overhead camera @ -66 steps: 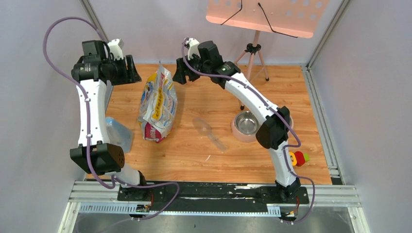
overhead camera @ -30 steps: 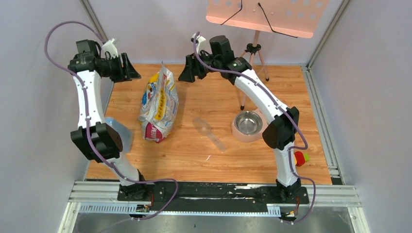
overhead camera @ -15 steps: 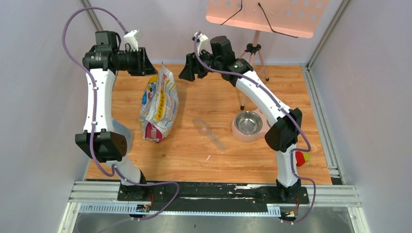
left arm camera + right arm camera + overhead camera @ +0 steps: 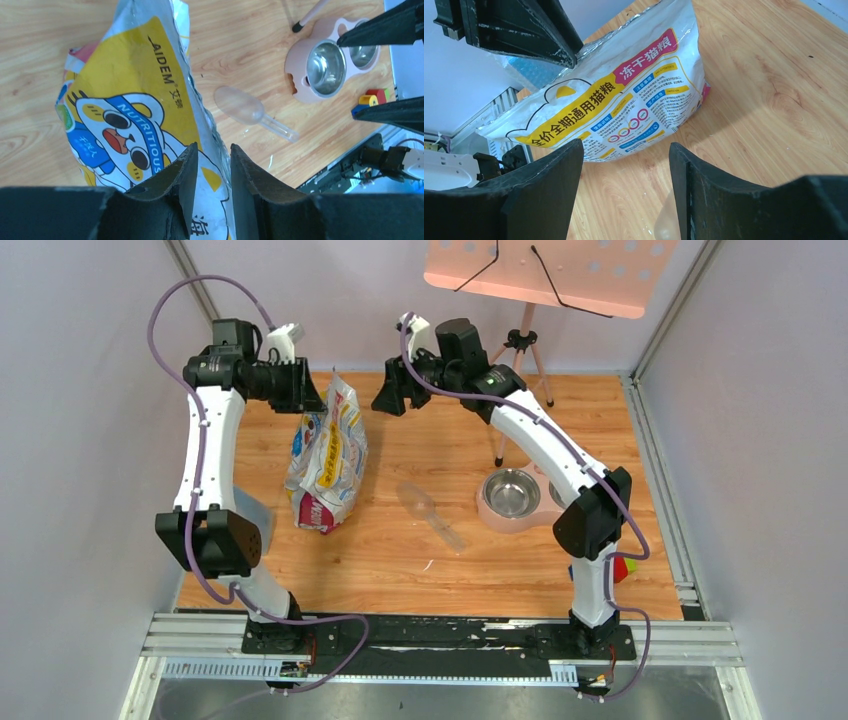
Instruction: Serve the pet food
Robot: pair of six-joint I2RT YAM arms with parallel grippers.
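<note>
Blue tub [image 4: 256,516]: far left of table [image 4: 400,575], behind L arm's elbow, partly hidden.
L jaws: up by the bag's top, w/ only a narrow gap, not shut. In wrist view the bag's crinkled top edge ran through that gap. Couldn't tell if the fingers [image 4: 175,187] touched it.
Bag [image 4: 325,455]: left-centre of table, standing and leaning. Its foil and print blocked any look inside.
Pet food: no pellets showed in any view, so couldn't tell where it was.
Scoop [image 4: 430,512]: clear plastic, flat on table btwn bag and feeder, touching neither.
R jaws: spread wide, nothing in them, hanging over the table just right of the bag's top, facing L jaws.
Feeder [image 4: 487,512]: pink w/ steel bowls, right of scoop. R arm crossed over its right end.
Tripod stand [image 4: 520,350]: behind feeder, at least two legs on table.
Toy [image 4: 626,566]: coloured, by R arm's lower link, mostly hidden.
Change: vs a sec before, L arm had swung right to the bag top. R jaws had moved a little right; bag, scoop and feeder were as before.
</note>
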